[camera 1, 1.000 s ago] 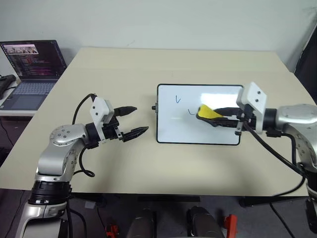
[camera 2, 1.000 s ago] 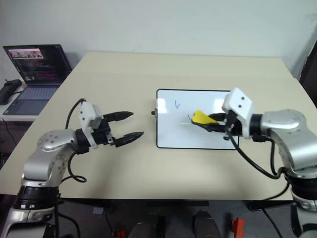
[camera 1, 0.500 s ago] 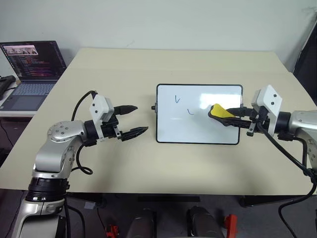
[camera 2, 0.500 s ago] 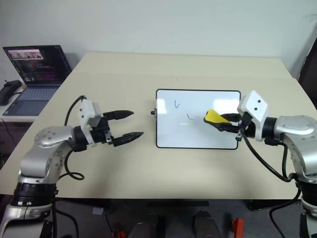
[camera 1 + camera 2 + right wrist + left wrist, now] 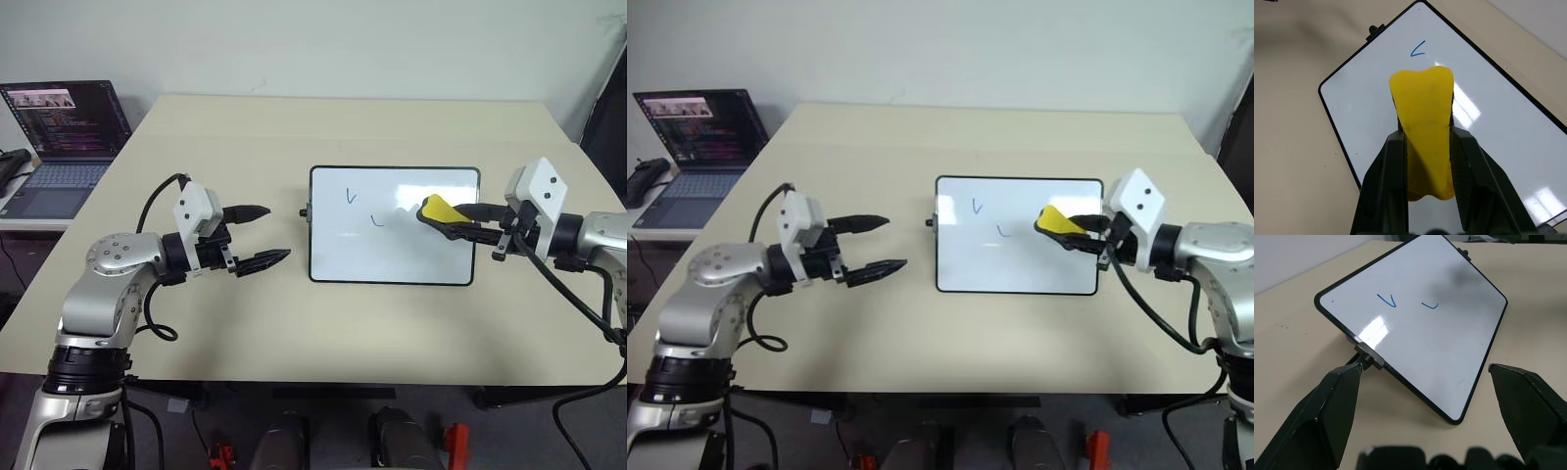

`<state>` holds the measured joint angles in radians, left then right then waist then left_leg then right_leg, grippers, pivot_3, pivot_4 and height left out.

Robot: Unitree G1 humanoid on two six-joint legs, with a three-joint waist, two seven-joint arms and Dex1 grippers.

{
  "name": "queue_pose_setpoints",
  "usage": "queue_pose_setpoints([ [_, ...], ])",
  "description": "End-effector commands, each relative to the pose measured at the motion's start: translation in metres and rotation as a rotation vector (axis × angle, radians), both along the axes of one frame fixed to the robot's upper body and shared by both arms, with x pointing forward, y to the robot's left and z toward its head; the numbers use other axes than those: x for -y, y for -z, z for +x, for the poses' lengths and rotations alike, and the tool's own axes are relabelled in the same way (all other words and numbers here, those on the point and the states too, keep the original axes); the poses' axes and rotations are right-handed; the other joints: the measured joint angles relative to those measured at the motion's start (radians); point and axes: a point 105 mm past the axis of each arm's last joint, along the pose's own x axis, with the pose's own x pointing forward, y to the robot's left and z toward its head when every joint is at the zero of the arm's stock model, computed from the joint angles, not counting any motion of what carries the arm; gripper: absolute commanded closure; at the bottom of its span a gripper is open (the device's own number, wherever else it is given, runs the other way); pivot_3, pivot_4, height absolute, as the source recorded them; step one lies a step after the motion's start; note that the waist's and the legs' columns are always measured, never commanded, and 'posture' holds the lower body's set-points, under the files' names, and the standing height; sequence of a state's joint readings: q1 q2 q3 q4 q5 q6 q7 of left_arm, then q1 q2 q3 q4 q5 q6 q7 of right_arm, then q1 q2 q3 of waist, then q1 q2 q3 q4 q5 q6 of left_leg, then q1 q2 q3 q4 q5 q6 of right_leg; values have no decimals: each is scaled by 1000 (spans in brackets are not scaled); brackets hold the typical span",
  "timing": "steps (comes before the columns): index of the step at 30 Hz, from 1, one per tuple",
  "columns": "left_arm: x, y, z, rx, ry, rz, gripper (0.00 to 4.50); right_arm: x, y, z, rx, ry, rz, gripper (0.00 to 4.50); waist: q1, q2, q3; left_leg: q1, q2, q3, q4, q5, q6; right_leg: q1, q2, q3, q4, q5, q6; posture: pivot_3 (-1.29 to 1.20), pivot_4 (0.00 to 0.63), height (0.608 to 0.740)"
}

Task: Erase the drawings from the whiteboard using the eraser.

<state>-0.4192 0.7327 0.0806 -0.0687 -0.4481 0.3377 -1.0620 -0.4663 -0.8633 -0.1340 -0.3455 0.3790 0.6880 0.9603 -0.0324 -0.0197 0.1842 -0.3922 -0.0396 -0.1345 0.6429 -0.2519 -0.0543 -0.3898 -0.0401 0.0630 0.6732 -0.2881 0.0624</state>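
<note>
Right tool (image 5: pixel 453 217) with the eraser (image 5: pixel 437 210) has slid toward the board's right side over the last second; it was sitting over the lower squiggle, now that squiggle is uncovered and intact. Left arm holds roughly the same spot.

Right tool is clamped on the eraser, yellow face up, fingers (image 5: pixel 1388 166) pinching it from both sides. Eraser sits over the right half of the board (image 5: pixel 353 250); can't tell if the dark underside is touching the surface.

Board lies flat on the worktop (image 5: pixel 294 127), near its centre. Two blue marks readable: a V-like tick (image 5: pixel 351 197) in the upper left part and a small hook (image 5: pixel 377 221) below and right of it, just left of the eraser. Glare shows on the white next to the eraser tip.

Left tool (image 5: pixel 257 236) hovers over bare worktop just left of the board, jaws wide apart, nothing between them, pointing at the board's left edge. Small black knob (image 5: pixel 1369 360) on that edge sits close to one finger in the left wrist view, not touching.

Laptop (image 5: pixel 61 137) is open on a separate surface off the far left corner, well apart.
</note>
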Motion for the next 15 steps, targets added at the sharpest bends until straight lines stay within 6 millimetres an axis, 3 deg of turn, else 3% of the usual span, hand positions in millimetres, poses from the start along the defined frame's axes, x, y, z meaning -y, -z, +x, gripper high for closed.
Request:
queue_pose_setpoints([
  [1,0,-14,-2,56,10,3,0,-9,-18,-3,70,-40,2,3670,0,0,0,0,0,0,0,0,0,0,0,0,0,0,0,0,150,740],
  [10,0,-9,-3,42,16,10,0,-44,-21,1,90,-141,31,3670,0,0,0,0,0,0,0,0,0,0,0,0,0,0,0,0,150,740],
  [13,-2,-9,-4,43,9,12,0,-45,-13,-7,42,-167,12,3670,1,0,0,-1,0,-1,0,0,0,0,0,0,0,0,0,0,150,740],
  [15,-2,-9,-4,43,6,11,0,-43,2,-15,-9,-187,-38,3670,4,0,0,-1,0,-1,0,0,0,0,0,-1,-1,0,0,0,150,740],
])
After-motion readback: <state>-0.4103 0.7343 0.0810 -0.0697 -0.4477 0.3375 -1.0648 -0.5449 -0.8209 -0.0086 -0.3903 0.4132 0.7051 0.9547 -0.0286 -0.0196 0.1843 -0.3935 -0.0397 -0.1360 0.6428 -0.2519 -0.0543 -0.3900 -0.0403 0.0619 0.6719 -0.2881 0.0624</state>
